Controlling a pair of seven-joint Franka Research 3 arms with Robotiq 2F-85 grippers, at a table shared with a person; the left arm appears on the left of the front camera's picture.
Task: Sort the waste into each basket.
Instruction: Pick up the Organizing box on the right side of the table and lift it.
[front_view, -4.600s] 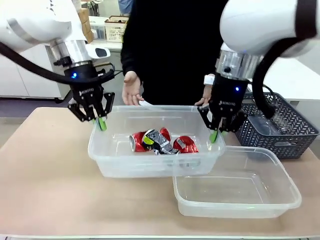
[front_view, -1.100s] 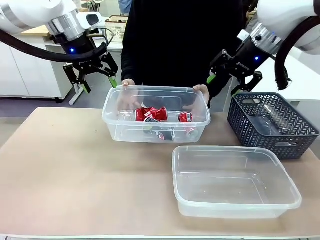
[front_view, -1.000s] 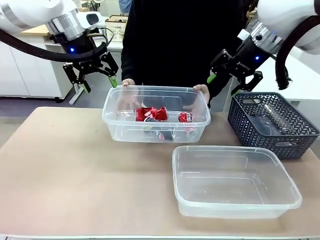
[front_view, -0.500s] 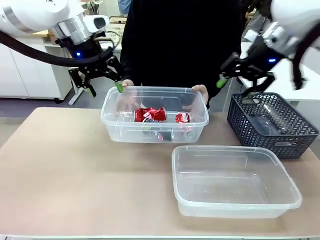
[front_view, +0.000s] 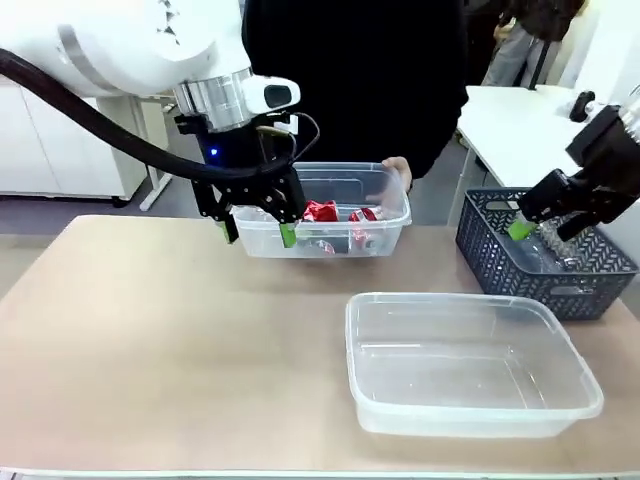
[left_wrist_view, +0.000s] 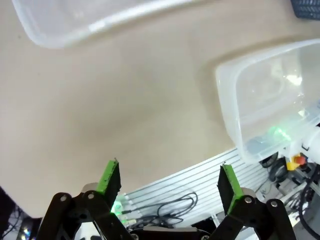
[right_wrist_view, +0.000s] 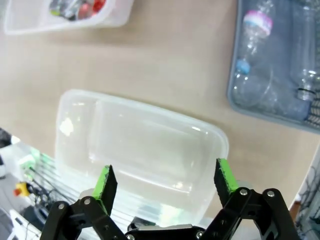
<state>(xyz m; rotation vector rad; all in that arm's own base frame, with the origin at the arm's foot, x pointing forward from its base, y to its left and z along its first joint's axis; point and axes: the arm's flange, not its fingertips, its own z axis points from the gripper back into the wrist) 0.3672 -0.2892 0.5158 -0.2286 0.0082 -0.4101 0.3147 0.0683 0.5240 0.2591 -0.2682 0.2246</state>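
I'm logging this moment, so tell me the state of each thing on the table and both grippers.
Far tub: holds crushed cans, a hand on its rim.
Near tub: empty.
Blue basket: holds clear bottles.
Left gripper: open, empty.
Right gripper: open, empty, over the near tub.

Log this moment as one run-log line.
left gripper: open, empty | right gripper: open, over near tub | cans: far tub | near tub: empty

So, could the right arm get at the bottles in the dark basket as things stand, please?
Probably yes: the right gripper is open high up to the side of the dark basket, and the bottles lie uncovered inside with nothing over them.
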